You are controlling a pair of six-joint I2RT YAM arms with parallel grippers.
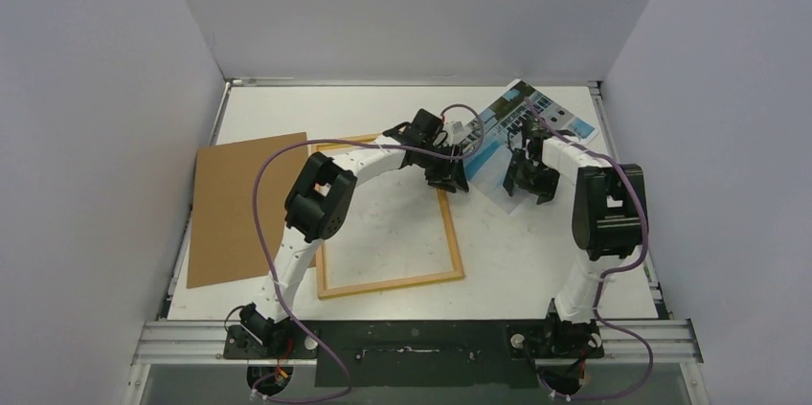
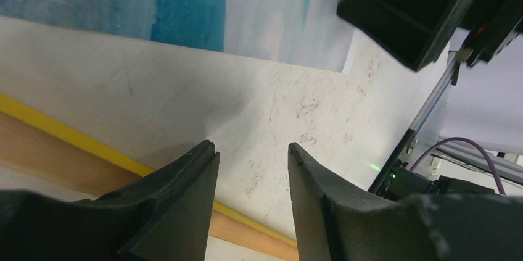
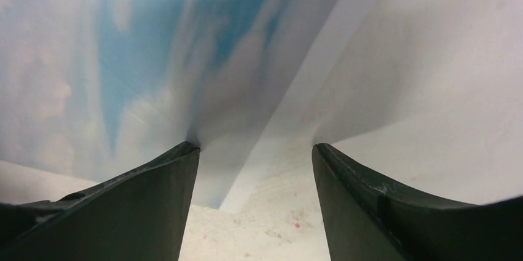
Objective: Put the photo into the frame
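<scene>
The frame (image 1: 393,282) lies in the middle of the table with its light-wood back up; its yellow edge and wooden rail (image 2: 61,156) show in the left wrist view. The photo (image 1: 522,132) sits at the back right, its near part flat on the table. My left gripper (image 1: 450,175) hangs open by the frame's far right corner, with only bare table between its fingertips (image 2: 253,147). My right gripper (image 1: 525,180) stands open at the photo's near corner. Blue sky and cloud of the photo (image 3: 123,45) fill that view, and the paper's corner reaches between the fingertips (image 3: 256,145).
A plain brown backing board (image 1: 244,209) lies flat at the left, overlapping the table's left edge. White walls close in the left, back and right sides. The two grippers hang close together, and the right one's black body (image 2: 419,8) shows in the left wrist view.
</scene>
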